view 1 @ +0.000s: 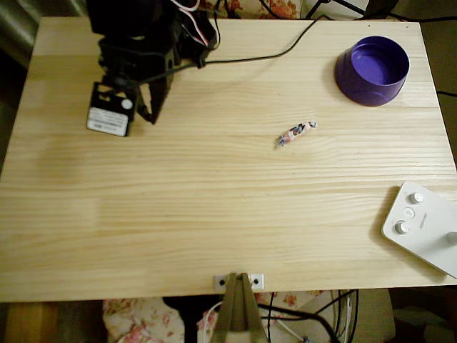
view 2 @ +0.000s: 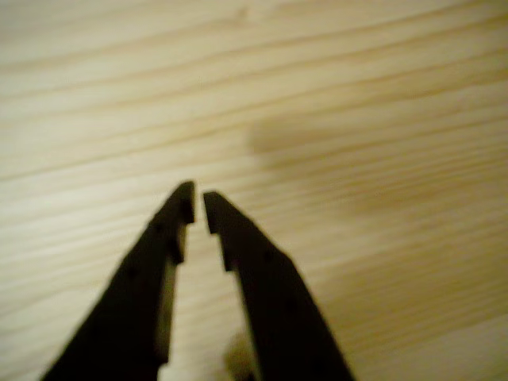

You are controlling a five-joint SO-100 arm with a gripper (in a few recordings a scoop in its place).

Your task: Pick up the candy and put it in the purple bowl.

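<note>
The candy, a tiny white wrapped sweet with pink and dark marks, lies on the wooden table right of centre. At the back right stands the purple bowl, upright with nothing in it. My black gripper hangs at the back left, far left of the candy. In the wrist view the gripper points at bare wood, its two fingertips nearly touching and nothing between them.
A white box with knobs sits at the table's right front edge. A black cable runs across the back of the table from the arm. A camera mount is clamped at the front edge.
</note>
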